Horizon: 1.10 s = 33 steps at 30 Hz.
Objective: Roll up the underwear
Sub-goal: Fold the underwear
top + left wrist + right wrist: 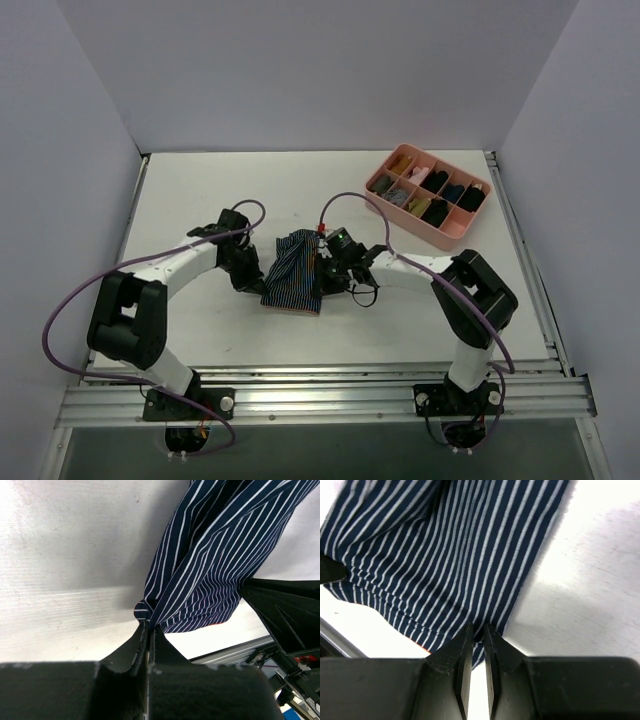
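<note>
The underwear (294,272), dark navy with thin light pinstripes, lies as a folded strip on the white table between my two arms. A sliver of its pinkish-red edge shows at the near end. My left gripper (258,272) pinches its left edge. In the left wrist view the jaws are pressed together on a corner of the underwear (210,565) at the left gripper (148,626). My right gripper (325,268) is at the right edge, not yet closed on it. In the right wrist view the right gripper (477,629) has its tips still apart at the underwear (445,555) hem.
A pink divided tray (378,195) with small rolled dark bundles stands at the back right of the table (200,200). White walls enclose the table on three sides. An aluminium rail (320,395) runs along the near edge by the arm bases.
</note>
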{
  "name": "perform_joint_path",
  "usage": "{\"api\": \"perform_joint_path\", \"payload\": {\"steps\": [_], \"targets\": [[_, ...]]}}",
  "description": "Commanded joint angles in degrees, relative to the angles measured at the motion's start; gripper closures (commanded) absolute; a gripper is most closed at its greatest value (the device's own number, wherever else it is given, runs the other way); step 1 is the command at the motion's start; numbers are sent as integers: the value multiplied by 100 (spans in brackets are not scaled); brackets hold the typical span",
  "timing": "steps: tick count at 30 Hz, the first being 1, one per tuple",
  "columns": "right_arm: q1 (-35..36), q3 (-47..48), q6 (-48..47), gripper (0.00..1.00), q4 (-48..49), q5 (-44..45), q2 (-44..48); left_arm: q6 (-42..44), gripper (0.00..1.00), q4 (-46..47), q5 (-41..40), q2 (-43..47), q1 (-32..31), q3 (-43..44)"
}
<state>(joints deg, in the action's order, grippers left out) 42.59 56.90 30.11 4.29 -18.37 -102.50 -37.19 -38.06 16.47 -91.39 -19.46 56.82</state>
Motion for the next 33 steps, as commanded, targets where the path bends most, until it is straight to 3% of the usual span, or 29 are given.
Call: {"api": "perform_joint_path", "payload": {"steps": [1, 12, 24, 33], "targets": [[179, 48, 118, 88, 220, -113, 283, 177, 98, -175, 5, -115, -22, 365], [654, 102, 347, 88, 827, -387, -59, 186, 98, -606, 5, -353, -57, 611], [672, -338, 540, 89, 1319, -237, -438, -605, 98, 53, 331, -246, -803, 787], [514, -242, 610, 90, 960, -158, 115, -632, 98, -280, 23, -651, -1042, 1156]]}}
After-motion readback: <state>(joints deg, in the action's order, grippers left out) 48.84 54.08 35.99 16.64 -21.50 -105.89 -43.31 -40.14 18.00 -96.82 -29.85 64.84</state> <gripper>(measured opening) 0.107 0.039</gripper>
